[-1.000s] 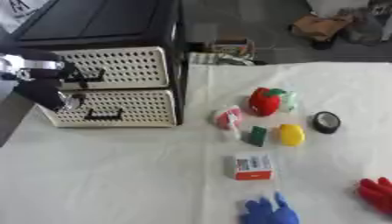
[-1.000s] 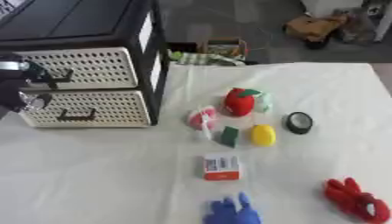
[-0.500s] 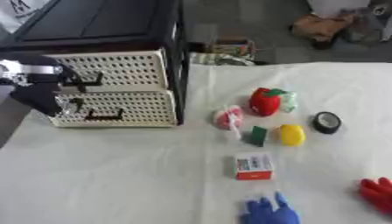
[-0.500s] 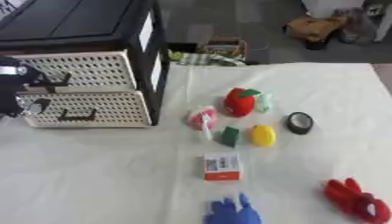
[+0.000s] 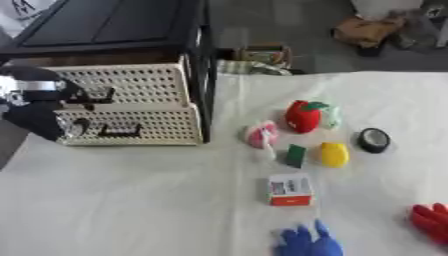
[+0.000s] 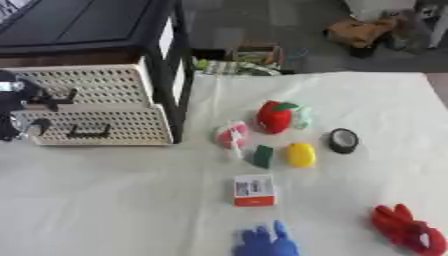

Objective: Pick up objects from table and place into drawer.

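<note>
A cream perforated drawer unit [image 5: 131,107] with a black top stands at the table's back left. Its upper drawer [image 6: 87,85] sits slightly out, with a brown strip showing above its front. My left hand [image 5: 44,117] is at the unit's left front, fingers curled at the upper drawer's black handle [image 5: 103,94]. On the white cloth lie a red apple-like toy [image 5: 303,116], a pink and white thing [image 5: 261,135], a dark green block [image 5: 296,155], a yellow lemon-like toy [image 5: 333,154], a black tape roll [image 5: 374,140] and a white and red box [image 5: 290,190]. My right hand shows in no view.
A blue glove-shaped thing [image 5: 306,242] lies at the near edge and a red one [image 6: 407,232] at the near right. The lower drawer [image 5: 131,130] is closed. Behind the table are a small box [image 5: 262,54] and a brown bag [image 5: 372,30] on the floor.
My left hand has moved slightly down and toward me at the upper handle, and the upper drawer front has come out a little. The objects on the cloth have not moved.
</note>
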### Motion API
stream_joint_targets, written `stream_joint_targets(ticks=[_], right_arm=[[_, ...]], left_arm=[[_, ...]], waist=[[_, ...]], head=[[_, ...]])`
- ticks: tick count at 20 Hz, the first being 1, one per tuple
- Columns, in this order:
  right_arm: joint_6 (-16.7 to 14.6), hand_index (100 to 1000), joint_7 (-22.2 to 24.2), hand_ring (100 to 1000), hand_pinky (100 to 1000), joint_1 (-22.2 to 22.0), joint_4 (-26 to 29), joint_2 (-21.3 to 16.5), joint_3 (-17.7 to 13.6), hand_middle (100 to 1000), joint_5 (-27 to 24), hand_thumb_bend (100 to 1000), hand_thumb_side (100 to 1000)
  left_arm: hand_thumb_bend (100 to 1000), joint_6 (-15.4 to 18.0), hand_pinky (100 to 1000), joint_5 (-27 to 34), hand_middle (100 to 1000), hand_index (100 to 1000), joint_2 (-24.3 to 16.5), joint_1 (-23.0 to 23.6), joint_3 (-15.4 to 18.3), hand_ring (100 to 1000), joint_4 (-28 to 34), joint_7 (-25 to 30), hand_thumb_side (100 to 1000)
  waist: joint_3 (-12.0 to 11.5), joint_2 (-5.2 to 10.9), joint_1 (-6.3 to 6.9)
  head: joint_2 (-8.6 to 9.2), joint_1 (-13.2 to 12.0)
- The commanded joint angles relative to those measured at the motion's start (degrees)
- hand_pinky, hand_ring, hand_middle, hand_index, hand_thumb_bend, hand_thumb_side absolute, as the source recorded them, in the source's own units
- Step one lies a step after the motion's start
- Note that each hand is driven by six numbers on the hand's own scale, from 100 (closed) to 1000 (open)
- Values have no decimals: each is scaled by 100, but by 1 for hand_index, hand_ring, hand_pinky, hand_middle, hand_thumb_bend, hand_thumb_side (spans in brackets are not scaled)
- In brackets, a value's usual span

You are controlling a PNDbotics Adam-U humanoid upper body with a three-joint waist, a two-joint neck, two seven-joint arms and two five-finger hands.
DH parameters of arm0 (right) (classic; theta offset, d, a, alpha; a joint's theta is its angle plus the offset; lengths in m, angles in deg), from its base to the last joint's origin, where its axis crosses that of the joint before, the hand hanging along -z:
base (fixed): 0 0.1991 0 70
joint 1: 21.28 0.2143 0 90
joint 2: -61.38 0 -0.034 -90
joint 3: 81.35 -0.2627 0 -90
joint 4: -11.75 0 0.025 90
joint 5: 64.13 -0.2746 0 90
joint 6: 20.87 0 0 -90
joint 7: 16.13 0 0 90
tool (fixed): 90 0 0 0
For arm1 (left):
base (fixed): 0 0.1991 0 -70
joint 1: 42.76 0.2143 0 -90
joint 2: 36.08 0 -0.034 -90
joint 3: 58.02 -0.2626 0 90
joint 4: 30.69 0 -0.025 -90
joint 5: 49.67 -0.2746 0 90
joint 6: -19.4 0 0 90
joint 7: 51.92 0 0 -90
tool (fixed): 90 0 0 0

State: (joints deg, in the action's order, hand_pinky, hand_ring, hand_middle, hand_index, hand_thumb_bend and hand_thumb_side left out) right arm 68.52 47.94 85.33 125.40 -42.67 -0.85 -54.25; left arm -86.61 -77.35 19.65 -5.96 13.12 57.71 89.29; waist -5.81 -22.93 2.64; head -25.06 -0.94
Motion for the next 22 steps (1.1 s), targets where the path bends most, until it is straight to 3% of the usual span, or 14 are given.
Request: stream_joint_targets(ticks=[1, 22], right_arm=[[-4, 837, -14, 566, 799, 49, 94, -92, -59, 636, -40, 100, 807], [-9, 837, -29, 568, 799, 92, 94, -87, -64, 636, -44, 100, 807]], left_arm=[[105, -139, 100, 72, 100, 839, -369, 35, 145, 100, 256, 76, 408], [105, -359, 100, 311, 100, 830, -850, 702, 255, 100, 1083, 76, 408]], waist=[[-11, 158, -14], [-4, 151, -11]], head=[[46, -29], [69, -63]])
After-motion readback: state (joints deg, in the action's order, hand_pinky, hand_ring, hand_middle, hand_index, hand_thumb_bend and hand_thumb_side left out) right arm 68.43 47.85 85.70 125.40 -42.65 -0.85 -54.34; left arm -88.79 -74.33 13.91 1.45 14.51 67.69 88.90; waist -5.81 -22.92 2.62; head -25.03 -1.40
